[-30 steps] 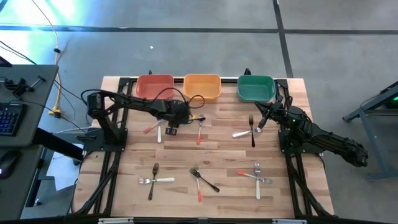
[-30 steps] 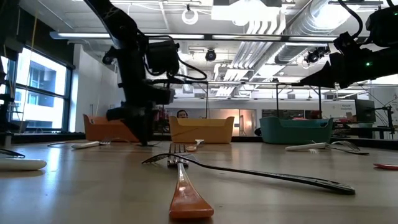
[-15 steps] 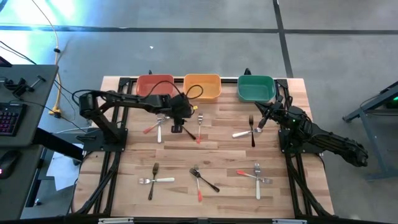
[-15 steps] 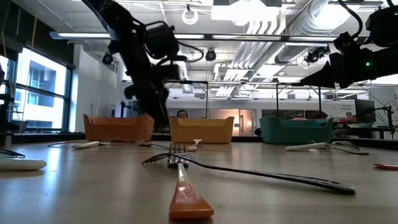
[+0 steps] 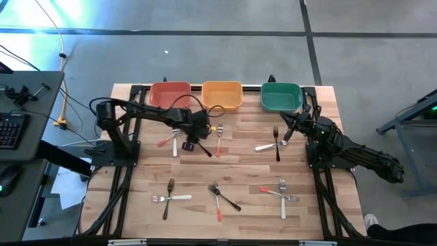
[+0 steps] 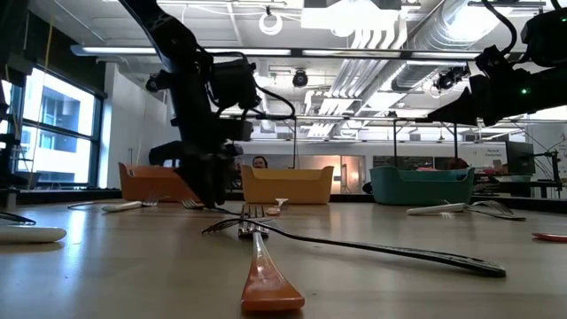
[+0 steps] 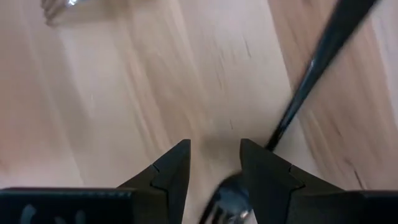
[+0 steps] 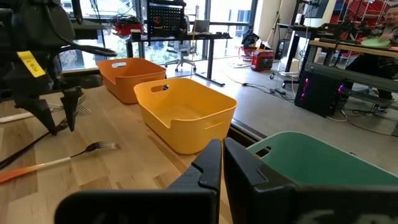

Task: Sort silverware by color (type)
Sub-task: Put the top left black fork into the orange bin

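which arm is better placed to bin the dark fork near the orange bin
Left. The left gripper is at the dark fork, fingers astride its head in the wrist view. The right gripper waits by the green bin, farther off.

Left wrist view: dark fork (image 7: 314, 74) motion-blurred; handle cut by frame edge at 1 o'clock, tines partly visible between left gripper (image 7: 214, 158) fingers. Pale object (image 7: 59, 7) at 11 o'clock cut off, unidentifiable. Low view: red bin (image 6: 159, 182) partly hidden behind left arm. High view: fork tines too small to resolve.
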